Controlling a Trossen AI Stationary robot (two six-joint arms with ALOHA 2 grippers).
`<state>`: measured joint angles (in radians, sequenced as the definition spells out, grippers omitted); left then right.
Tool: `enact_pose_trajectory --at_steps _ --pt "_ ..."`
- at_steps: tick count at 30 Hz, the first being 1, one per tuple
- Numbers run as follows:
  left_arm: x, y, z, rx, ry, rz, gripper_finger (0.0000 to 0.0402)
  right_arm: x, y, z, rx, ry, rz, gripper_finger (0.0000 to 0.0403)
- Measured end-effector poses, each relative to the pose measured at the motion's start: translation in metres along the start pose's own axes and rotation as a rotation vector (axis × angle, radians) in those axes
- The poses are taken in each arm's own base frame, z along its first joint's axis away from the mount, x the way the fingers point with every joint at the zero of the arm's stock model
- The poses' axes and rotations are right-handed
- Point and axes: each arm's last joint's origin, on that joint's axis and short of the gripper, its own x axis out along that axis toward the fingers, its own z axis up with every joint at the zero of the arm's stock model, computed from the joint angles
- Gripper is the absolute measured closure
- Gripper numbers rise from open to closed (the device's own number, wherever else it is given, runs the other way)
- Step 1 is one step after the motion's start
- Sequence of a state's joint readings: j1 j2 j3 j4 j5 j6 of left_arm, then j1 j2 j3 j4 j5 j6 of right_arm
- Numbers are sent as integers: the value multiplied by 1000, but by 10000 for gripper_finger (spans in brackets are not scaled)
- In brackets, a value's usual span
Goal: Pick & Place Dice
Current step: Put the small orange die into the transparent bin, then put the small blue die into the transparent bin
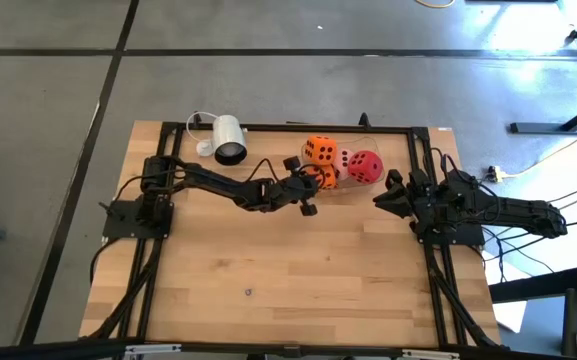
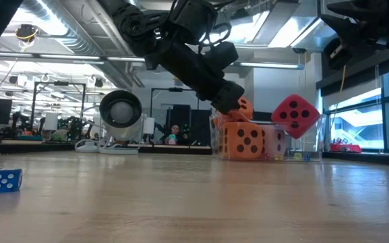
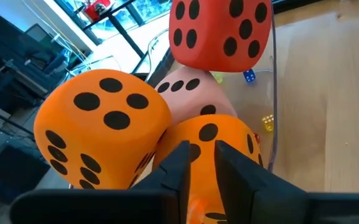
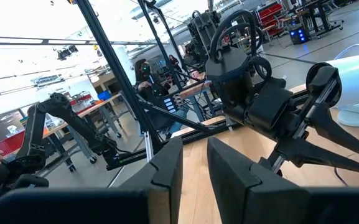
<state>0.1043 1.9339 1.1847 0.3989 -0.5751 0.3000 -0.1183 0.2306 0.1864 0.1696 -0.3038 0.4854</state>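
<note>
Wooden desk (image 1: 268,280) seen from above. Left arm reached across toward the far edge; left gripper (image 1: 311,184) sat at an orange die (image 1: 323,176). A second orange die (image 1: 319,150), pale pink die (image 1: 344,159) and red die (image 1: 365,167) clustered touching there. White cylindrical lamp (image 1: 228,139) lay near the far-left corner. Right gripper (image 1: 382,198) waited by the right edge.

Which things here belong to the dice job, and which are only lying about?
For the job: two orange dice, red die, pink die, clear box around them, small blue die, left gripper at the nearer orange die.

Lying about: white lamp, right gripper, waiting.
</note>
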Motion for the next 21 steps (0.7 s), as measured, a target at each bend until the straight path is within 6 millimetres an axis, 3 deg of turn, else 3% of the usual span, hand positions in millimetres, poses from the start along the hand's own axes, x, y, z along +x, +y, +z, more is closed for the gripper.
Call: enact_pose_trajectory --at_steps 10,16,21 --pt "0 0 0 1 1 0 374 0 0 0 0 0 0 328" --pt "-2 -2 3 -33 -21 10 366 0 0 0 0 0 0 328" --pt "-17 -13 22 -38 -134 81 344 0 0 0 0 0 0 328"
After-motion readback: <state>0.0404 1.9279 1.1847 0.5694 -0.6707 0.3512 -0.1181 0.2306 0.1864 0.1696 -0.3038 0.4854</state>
